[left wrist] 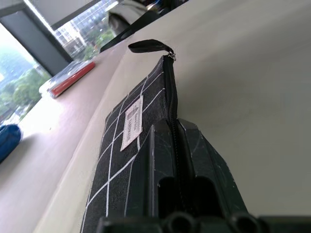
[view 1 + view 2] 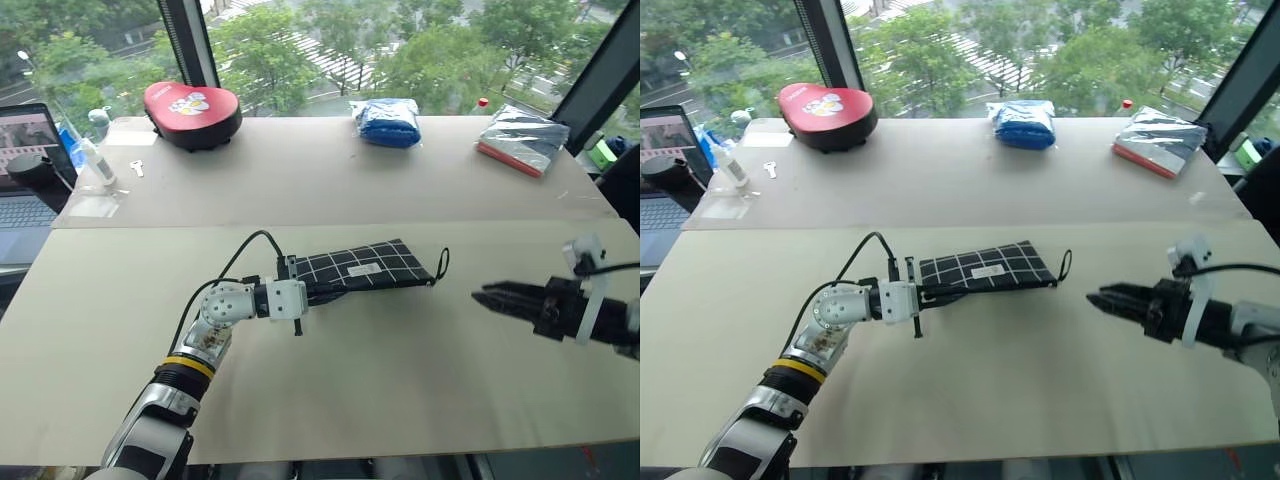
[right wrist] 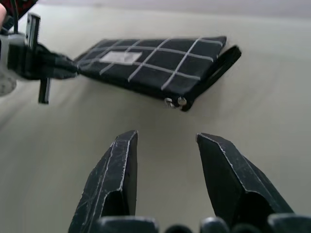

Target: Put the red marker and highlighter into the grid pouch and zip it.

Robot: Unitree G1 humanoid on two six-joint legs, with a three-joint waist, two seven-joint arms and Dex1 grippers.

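The grid pouch [image 2: 362, 266] is held tilted in the air over the middle of the pale table [image 2: 400, 370], its white label facing up and its zipper run all the way to the end nearest the right arm, where the black pull strap [image 2: 441, 264] loops off the corner. The left gripper [image 2: 312, 294] is clamped on the pouch's opposite end — in the left wrist view its two black fingers [image 1: 204, 160] pinch the fabric on either side of the zipper seam. The right gripper [image 2: 490, 297] hovers over bare tabletop at the right of the frame, well apart from the pouch and pointing toward it; its fingers [image 3: 116, 179] stand apart with nothing between them.

Along the far edge of the table, by the window, sit a red rounded cartoon-print case [image 2: 192, 112] at upper left, a blue bag [image 2: 387, 122] at upper centre, and a silvery packet with a red edge [image 2: 522, 140] at upper right. A laptop [image 2: 25, 170] shows at the left edge.
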